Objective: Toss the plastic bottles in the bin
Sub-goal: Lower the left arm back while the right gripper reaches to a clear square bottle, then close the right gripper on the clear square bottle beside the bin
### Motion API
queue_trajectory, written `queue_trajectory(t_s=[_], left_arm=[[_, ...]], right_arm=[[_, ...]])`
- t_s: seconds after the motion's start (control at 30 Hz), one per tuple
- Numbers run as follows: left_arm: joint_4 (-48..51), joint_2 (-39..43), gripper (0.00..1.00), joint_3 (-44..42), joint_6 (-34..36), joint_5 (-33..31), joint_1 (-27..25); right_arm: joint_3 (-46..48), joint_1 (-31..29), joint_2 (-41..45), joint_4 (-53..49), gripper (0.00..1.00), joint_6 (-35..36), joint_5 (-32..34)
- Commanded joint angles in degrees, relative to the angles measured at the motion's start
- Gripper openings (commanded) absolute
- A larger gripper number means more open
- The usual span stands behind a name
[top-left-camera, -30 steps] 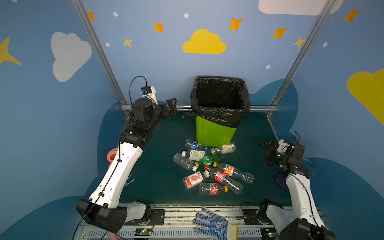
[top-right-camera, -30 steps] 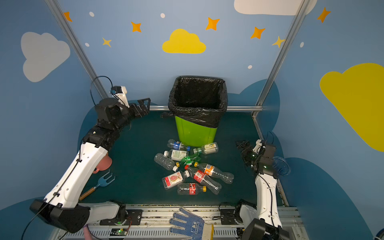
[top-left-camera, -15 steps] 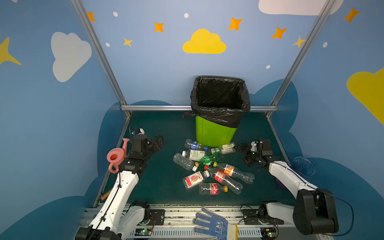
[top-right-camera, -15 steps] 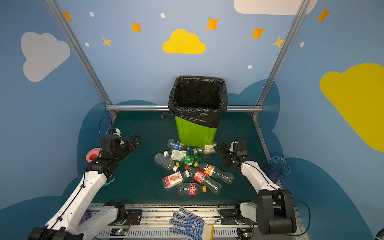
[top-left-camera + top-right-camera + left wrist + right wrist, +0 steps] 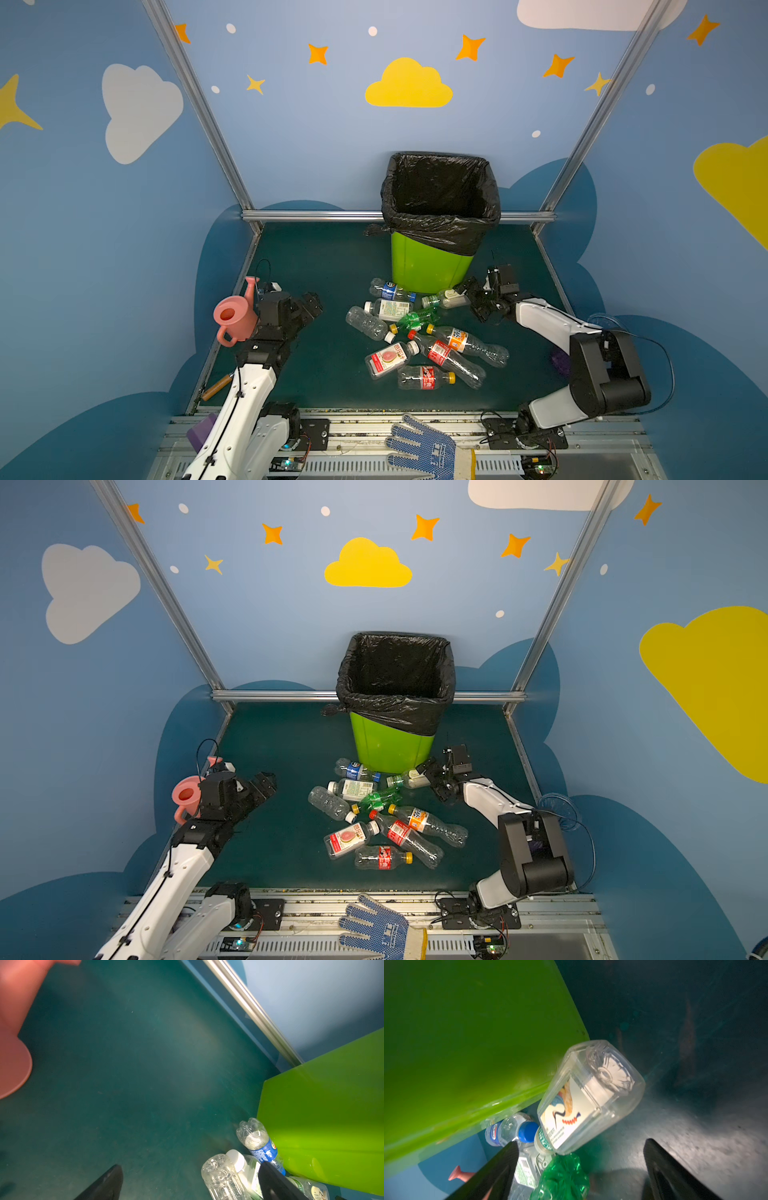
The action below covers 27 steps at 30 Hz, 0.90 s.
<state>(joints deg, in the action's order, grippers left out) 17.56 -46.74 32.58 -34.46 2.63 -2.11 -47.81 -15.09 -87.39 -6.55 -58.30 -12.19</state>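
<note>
Currently the right gripper (image 5: 470,301) is held low with its jaws spread wide and nothing gripped, just beside a clear white-labelled bottle (image 5: 588,1097) at the bin's (image 5: 428,268) base. The left gripper (image 5: 311,308) is likewise spread and empty, beside a pink watering can (image 5: 235,318). The other plastic bottles (image 5: 419,345) are heaped before the bin, and their label writing cannot be read.

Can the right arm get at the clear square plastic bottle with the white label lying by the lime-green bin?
Probably yes. The right gripper, fingers open, sits just short of the clear square plastic bottle with nothing between them. The lime-green bin wall close beside it may crowd one finger.
</note>
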Motion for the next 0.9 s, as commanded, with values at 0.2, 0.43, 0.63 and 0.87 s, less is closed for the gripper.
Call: queue_trajectory(t_s=[0.2,0.43,0.63,0.87], left_arm=[[0.1,0.16,1.0,-0.5,-0.42,0.96,1.47],[0.4,-0.03,1.0,-0.67,-0.39,1.41,2.37],[0.09,0.0,1.0,-1.26,-0.81,1.72,2.95],[0.04,-0.19,1.0,-1.2,-1.17,2.11,3.19]], right_arm=[[-3.95,-0.96,-6.33,-0.72,0.86,-1.61,5.25],[-3.44,1.46,-7.14,-3.26,0.74,-0.47,8.35],[-1.7,5.94,-5.48,-5.86,0.71,2.33,9.28],[0.68,11.45,-1.9,-8.29,0.72,5.66,9.79]])
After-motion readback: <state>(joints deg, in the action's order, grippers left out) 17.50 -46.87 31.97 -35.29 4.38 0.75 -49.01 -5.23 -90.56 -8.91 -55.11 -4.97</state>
